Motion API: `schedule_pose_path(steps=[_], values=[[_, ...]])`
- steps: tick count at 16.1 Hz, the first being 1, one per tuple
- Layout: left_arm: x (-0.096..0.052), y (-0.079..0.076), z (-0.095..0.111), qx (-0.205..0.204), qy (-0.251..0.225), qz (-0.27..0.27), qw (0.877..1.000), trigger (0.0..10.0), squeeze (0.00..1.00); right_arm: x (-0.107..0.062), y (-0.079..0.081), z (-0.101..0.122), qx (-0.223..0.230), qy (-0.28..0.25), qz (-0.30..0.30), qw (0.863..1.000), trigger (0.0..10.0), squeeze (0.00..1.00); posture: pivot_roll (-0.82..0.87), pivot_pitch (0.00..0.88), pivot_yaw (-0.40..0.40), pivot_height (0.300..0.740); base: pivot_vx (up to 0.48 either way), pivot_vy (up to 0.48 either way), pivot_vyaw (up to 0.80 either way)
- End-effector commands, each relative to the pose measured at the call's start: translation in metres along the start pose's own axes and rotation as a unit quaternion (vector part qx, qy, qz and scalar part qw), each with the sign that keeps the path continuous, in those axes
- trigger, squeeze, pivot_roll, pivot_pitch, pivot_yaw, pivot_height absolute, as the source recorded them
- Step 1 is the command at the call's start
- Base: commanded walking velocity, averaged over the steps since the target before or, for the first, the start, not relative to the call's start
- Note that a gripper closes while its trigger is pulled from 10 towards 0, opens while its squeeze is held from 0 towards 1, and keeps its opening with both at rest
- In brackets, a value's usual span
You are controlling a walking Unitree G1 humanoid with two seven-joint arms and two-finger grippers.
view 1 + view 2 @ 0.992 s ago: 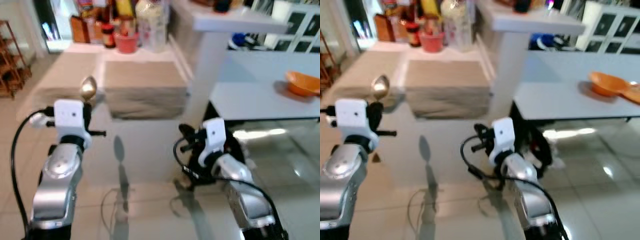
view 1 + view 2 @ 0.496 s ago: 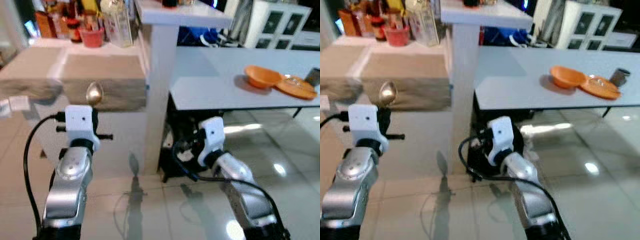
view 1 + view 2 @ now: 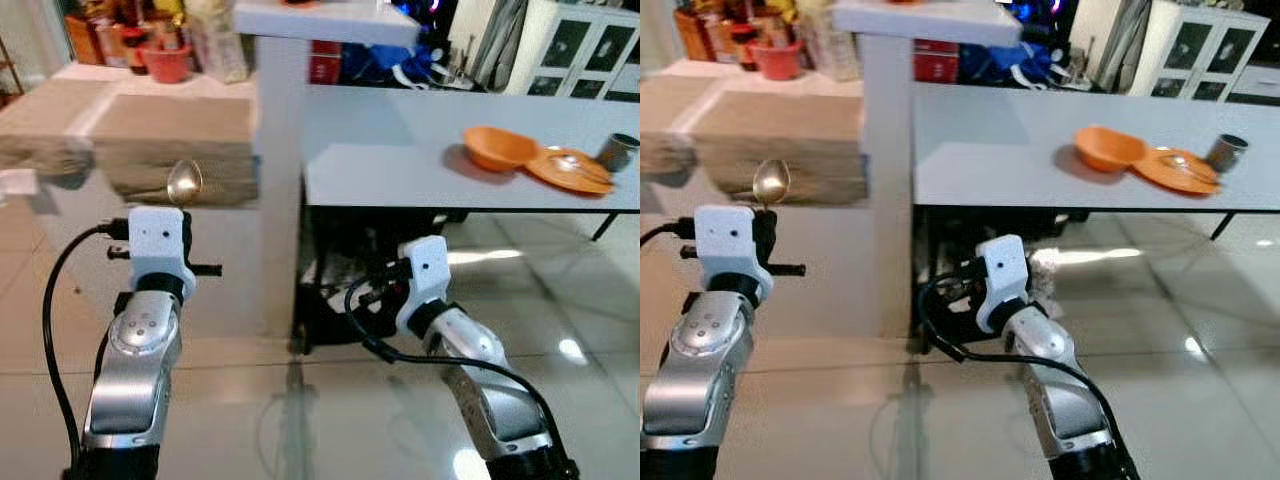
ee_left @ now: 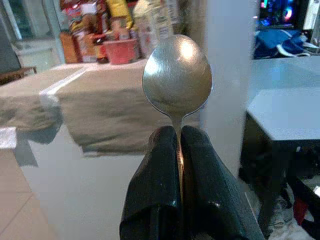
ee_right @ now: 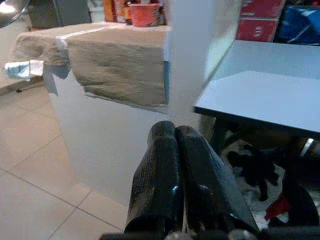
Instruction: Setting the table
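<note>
Your spoon (image 4: 177,75) is the piece in transit: it stands upright, bowl up, its handle pinched between the two black fingers of the left gripper (image 4: 179,137), held out in front of the robot and clear of every surface. It is not on the table yet, so that placement is still to do.

The right gripper (image 5: 174,137) has its fingers pressed together with nothing between them, held low in front of the robot, a little above the level of the tabletop.

Ahead and to the robot's right you have the grey table (image 3: 400,160). Towards its far right end sit an orange bowl (image 3: 497,147) and, just beside it, an orange plate (image 3: 573,168) that seems to have a utensil lying on it, though it is too small to be sure. A metal cup (image 3: 620,152) stands by the right edge. So one setting looks partly laid there already, while the near-left stretch of the table is bare.

A white pillar (image 3: 280,150) stands at the table's left end, and further left is a counter draped with a beige cloth (image 3: 170,145).

My reading: you are mid-carry, well apart from the plate, with the approach and the spoon's set-down remaining.
</note>
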State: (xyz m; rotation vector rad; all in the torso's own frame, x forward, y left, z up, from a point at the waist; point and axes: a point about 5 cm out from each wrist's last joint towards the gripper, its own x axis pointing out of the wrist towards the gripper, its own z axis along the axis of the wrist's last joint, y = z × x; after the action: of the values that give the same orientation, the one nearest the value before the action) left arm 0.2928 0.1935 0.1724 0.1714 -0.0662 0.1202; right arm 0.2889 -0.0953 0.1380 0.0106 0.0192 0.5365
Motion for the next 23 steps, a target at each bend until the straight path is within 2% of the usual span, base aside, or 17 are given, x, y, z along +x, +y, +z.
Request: schedule_pose_path(steps=[1, 5, 9, 16, 23], values=[[0.002, -0.007, 0.004, 0.004, -0.012, -0.015, 1.000, 0.0, 0.00, -0.004, -0.007, 0.002, -0.005, -0.005, -0.013, 1.000, 10.0, 0.00, -0.02, 0.000, 0.001, 0.732, 0.266, -0.398, 0.00], [-0.005, -0.005, 0.003, 0.017, -0.010, -0.022, 1.000, 0.0, 0.00, -0.005, -0.004, -0.001, -0.002, -0.002, 0.000, 1.000, 10.0, 0.00, -0.01, 0.000, -0.010, 0.732, 0.315, -0.356, 0.00], [-0.002, -0.006, 0.002, 0.007, -0.007, -0.008, 1.000, 0.0, 0.00, -0.003, -0.003, 0.001, -0.006, -0.005, 0.005, 1.000, 10.0, 0.00, -0.01, 0.000, -0.010, 0.732, 0.313, -0.360, 0.00], [0.002, -0.014, 0.007, 0.009, -0.018, -0.018, 1.000, 0.0, 0.00, -0.006, -0.008, 0.000, -0.010, 0.000, -0.012, 1.000, 10.0, 0.00, -0.03, 0.000, -0.002, 0.732, 0.310, -0.363, 0.10], [0.009, -0.010, 0.002, 0.009, -0.005, -0.015, 1.000, 0.0, 0.00, -0.004, -0.009, 0.000, -0.005, -0.004, -0.023, 1.000, 10.0, 0.00, -0.03, 0.000, 0.006, 0.732, 0.311, -0.362, 0.21]])
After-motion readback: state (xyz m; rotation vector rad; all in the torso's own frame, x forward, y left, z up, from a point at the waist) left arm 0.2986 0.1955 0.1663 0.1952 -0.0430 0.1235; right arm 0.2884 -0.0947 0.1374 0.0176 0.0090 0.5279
